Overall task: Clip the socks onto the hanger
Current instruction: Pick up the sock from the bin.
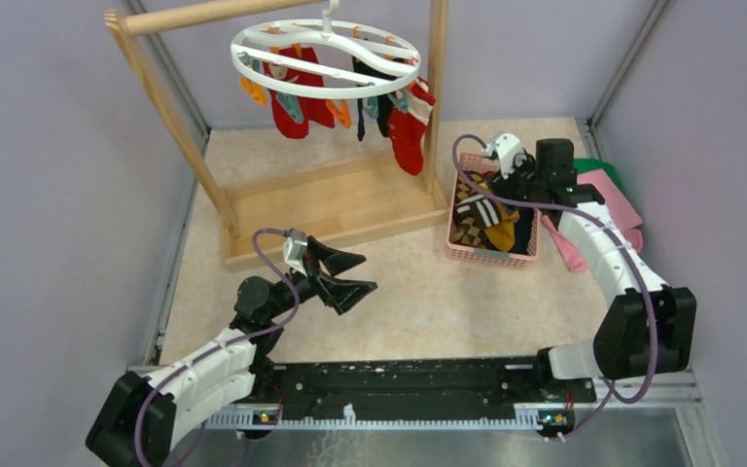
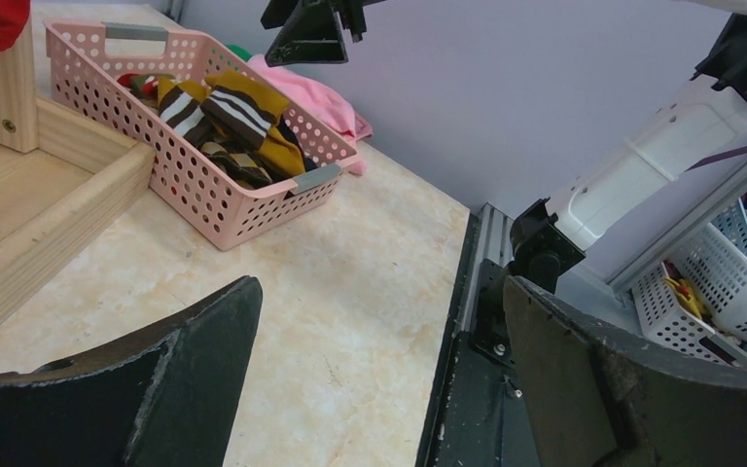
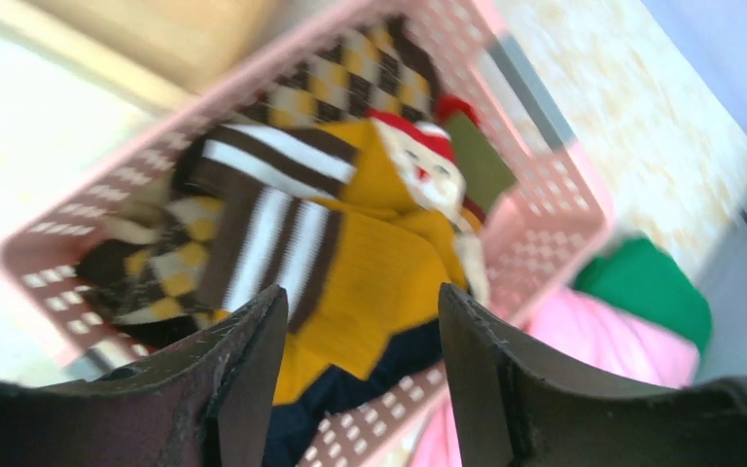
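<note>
Socks lie heaped in the basket under my right fingers, half parted and empty; better pinch one mustard cuff only. My left fingers gape wide, empty.

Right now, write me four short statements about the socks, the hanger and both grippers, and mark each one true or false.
1. Red socks hang clipped to the hanger. True.
2. The left gripper holds a sock. False: its fingers stand wide apart with nothing between them, high over the table.
3. A mustard striped sock lies in the pink basket. True.
4. The right gripper is up at the hanger. False: it is over the pink basket, fingers apart and empty.
</note>
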`<state>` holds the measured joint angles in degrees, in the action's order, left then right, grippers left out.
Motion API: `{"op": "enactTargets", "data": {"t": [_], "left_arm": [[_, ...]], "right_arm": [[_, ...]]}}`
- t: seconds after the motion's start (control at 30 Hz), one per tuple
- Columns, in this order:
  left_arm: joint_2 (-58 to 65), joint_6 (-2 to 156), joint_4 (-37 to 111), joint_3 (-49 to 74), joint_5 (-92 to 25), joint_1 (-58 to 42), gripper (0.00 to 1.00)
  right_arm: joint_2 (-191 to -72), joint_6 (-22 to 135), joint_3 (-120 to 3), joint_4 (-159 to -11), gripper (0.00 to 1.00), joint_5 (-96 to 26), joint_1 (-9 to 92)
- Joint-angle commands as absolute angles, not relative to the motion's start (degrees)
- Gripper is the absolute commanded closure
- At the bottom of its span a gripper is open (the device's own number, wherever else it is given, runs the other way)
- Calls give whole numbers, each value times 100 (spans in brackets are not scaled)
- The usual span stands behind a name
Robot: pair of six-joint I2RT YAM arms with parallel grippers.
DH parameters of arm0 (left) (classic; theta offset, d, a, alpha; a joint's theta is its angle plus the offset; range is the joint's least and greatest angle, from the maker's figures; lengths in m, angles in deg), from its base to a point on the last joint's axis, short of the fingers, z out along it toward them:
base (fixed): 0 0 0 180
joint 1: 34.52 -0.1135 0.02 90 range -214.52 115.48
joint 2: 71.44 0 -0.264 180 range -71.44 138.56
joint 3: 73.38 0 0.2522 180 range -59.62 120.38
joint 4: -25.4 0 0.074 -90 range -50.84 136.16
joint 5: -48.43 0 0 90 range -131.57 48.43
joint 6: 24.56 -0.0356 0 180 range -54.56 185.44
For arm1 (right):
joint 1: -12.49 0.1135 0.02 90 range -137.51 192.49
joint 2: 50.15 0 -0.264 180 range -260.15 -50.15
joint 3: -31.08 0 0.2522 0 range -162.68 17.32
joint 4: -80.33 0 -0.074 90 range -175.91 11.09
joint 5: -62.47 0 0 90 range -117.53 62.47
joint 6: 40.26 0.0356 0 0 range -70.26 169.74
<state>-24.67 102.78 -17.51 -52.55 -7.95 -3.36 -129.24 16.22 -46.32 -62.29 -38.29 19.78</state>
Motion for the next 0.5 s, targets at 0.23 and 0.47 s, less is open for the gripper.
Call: {"op": "enactTargets", "data": {"t": [0.23,0.47], "left_arm": [[-2603,10338,-2210,-5340,-756,-342,0],[-2599,10384,-2245,-5383,-775,-347,0]], "right_arm": [[-13154,1790,-4087,-6923,31,-4042,2647],[-13735,2115,-4044,-7360,30,-2709,3210]]}}
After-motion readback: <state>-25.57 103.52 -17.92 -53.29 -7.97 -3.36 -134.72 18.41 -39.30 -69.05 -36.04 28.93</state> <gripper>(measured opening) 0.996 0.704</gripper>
